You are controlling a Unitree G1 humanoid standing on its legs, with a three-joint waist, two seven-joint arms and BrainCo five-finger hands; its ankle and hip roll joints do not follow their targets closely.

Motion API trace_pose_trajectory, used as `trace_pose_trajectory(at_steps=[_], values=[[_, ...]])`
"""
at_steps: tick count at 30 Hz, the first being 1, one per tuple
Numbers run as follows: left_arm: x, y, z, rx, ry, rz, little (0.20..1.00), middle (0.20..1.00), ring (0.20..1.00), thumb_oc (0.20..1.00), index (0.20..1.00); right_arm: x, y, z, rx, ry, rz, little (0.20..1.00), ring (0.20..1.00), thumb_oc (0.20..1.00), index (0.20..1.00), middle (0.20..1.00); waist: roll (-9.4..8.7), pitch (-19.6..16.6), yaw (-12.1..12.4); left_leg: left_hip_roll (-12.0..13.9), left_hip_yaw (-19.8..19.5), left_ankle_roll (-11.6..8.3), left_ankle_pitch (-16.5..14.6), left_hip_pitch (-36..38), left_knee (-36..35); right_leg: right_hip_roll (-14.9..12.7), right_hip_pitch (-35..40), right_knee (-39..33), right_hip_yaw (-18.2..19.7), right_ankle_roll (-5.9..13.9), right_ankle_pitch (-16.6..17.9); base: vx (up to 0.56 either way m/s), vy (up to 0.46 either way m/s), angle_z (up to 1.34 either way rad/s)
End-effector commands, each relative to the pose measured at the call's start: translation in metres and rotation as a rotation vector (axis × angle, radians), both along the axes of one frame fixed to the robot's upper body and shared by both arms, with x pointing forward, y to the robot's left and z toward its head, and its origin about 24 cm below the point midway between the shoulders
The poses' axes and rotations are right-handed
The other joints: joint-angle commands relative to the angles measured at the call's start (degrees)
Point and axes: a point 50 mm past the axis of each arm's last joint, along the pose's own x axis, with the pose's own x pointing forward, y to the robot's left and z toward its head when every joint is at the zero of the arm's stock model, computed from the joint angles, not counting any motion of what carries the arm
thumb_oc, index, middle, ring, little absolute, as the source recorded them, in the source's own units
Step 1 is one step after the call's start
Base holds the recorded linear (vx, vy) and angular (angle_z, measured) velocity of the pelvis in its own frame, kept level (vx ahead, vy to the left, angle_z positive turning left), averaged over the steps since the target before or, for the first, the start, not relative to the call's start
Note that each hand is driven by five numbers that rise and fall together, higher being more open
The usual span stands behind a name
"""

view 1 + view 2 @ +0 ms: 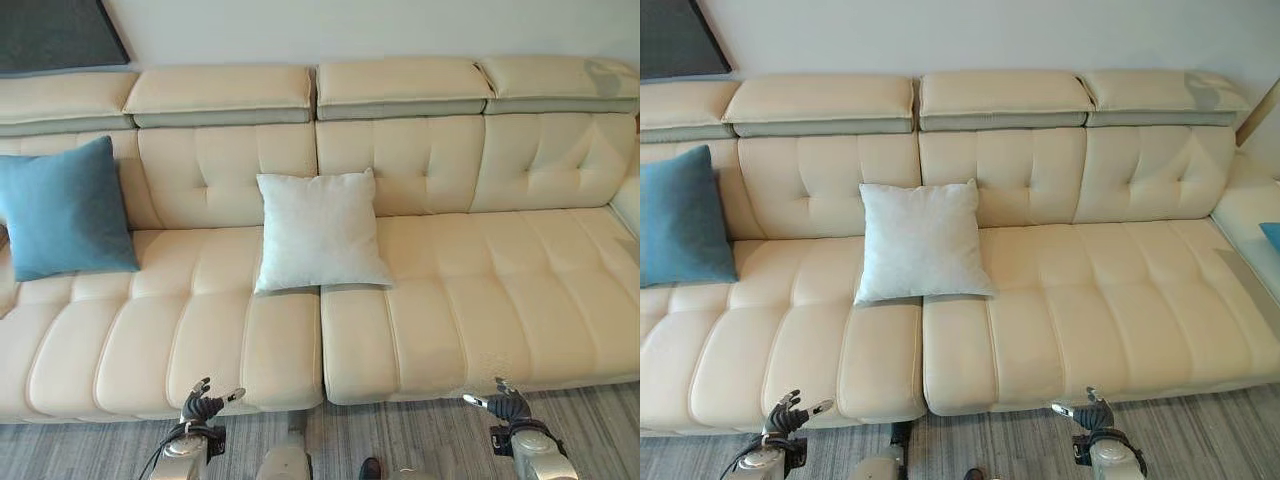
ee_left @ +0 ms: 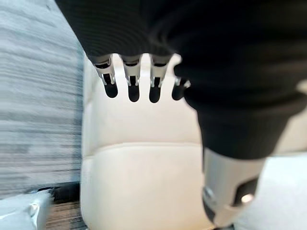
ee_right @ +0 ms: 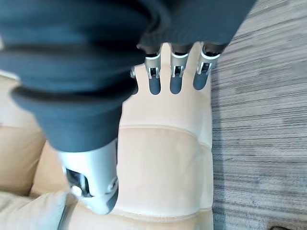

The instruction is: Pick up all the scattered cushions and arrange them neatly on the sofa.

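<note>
Now two square fabric cushions lean upright on my tufted cream leather sofa (image 1: 470, 290).
White cushion (image 1: 318, 232) centre, blue cushion (image 1: 62, 208) at nine o'clock; my left hand (image 1: 200, 406) and right hand (image 1: 508, 404) hang loosely open, empty.

Left eye view and right eye view: stereo pair, set high, facing down and forward at the long cream tufted leather sofa (image 1: 440, 290) from a moderate distance. Both share the seat, backrest, headrests, the pale grey square cushion (image 1: 318, 232) at the middle, the blue square cushion (image 1: 62, 208) toward the left end, and the grey striped floor (image 1: 420, 435) along the lower edge. The right eye view sits slightly rightward and takes in more of the sofa's right corner.

Left wrist view: very close, looking along the left hand (image 2: 132, 79) onto a cream seat section and floor.

Right wrist view: very close, looking along the right hand (image 3: 175, 72) onto a seat section beside the floor.
</note>
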Motion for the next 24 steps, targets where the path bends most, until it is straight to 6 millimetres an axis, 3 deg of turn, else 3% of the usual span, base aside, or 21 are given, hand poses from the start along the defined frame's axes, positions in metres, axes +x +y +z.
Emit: trace_pose_trajectory(at_steps=[1,2,3,7,10,15,16,21,22,24], values=[[0.02,0.005,0.016,0.026,-0.1,-0.013,1.0,1.0,1.0,1.0,1.0,0.021,-0.005,0.018,-0.022,-0.104,0.025,1.0,1.0,1.0,1.0,1.0,0.07,1.6,0.1,-2.9,-0.4,4.57,-12.0,1.7,7.5,0.2,0.3,-0.8,2.4,5.72,-5.2,-0.05,0.033,-0.14],[0.018,0.005,0.015,0.016,-0.095,-0.005,1.0,1.0,1.0,1.0,1.0,0.019,-0.005,0.017,-0.017,-0.096,0.022,1.0,1.0,1.0,1.0,1.0,0.35,1.2,-0.1,-2.6,-0.3,4.85,-12.5,2.8,6.3,0.3,0.0,-0.9,2.6,5.67,-5.3,-0.05,0.094,-0.1],[0.013,0.004,0.013,0.012,-0.081,-0.009,1.0,1.0,1.0,1.0,1.0,0.015,-0.004,0.014,-0.014,-0.082,0.021,1.0,1.0,1.0,1.0,1.0,1.29,0.3,-0.5,-2.0,-1.5,4.89,-11.2,5.9,0.1,1.1,-0.5,-1.0,3.1,5.83,-5.1,-0.01,0.082,-0.03],[0.011,0.0,0.009,0.019,-0.056,-0.034,1.0,1.0,1.0,1.0,1.0,0.007,-0.005,0.01,-0.009,-0.061,0.008,1.0,1.0,1.0,1.0,1.0,2.26,-1.0,-1.6,-2.1,-1.8,4.57,-8.4,9.3,-9.8,1.3,-1.0,-1.9,2.1,6.25,-4.3,-0.01,0.098,-0.12],[0.01,-0.002,0.008,0.023,-0.045,-0.052,1.0,1.0,1.0,1.0,1.0,0.003,-0.005,0.008,0.001,-0.057,-0.008,1.0,1.0,1.0,1.0,1.0,2.6,-2.0,-2.5,-2.4,-1.4,4.63,-8.8,10.0,-11.0,1.1,-1.2,-2.5,2.3,6.72,-3.8,-0.02,0.132,-0.01],[0.009,-0.008,0.003,0.011,-0.01,-0.091,1.0,1.0,1.0,1.0,1.0,-0.006,-0.005,0.003,0.007,-0.026,-0.027,1.0,1.0,1.0,1.0,1.0,2.93,-1.6,-3.6,-2.7,0.7,5.65,-9.8,11.4,-11.0,0.5,-1.3,-2.5,5.7,7.64,-2.4,-0.03,0.135,-0.26],[0.008,-0.008,0.001,0.015,0.009,-0.111,1.0,1.0,1.0,1.0,1.0,-0.008,-0.005,0.001,0.011,-0.018,-0.032,1.0,1.0,1.0,1.0,1.0,3.08,-1.2,-4.6,-2.8,3.2,6.14,-10.5,11.6,-11.0,0.3,-2.3,-2.2,8.1,8.35,-1.8,-0.07,0.13,-0.73],[0.013,-0.005,0.004,0.036,-0.001,-0.124,1.0,1.0,1.0,1.0,1.0,-0.003,-0.005,0.005,0.023,-0.046,-0.042,1.0,1.0,1.0,1.0,1.0,3.47,-0.2,-6.5,-2.6,9.8,7.28,-11.7,11.6,-11.0,0.1,-6.7,0.7,12.5,9.75,-0.6,-0.07,0.121,-1.01],[0.016,-0.005,0.007,0.041,-0.018,-0.127,1.0,1.0,1.0,1.0,1.0,0.002,-0.006,0.009,0.022,-0.073,-0.048,1.0,1.0,1.0,1.0,1.0,3.85,0.2,-7.0,-2.4,13.8,7.75,-12.4,11.9,-11.0,-0.3,-9.0,3.4,13.3,10.31,-0.6,-0.06,0.124,-1.09],[0.019,-0.006,0.008,0.043,-0.031,-0.125,1.0,1.0,1.0,1.0,1.0,0.003,-0.006,0.01,0.017,-0.076,-0.046,1.0,1.0,1.0,1.0,1.0,3.96,0.8,-7.3,-2.3,15.8,7.92,-12.8,12.5,-11.0,-1.0,-10.0,4.8,11.8,10.87,-0.5,-0.02,0.055,-1.29]])
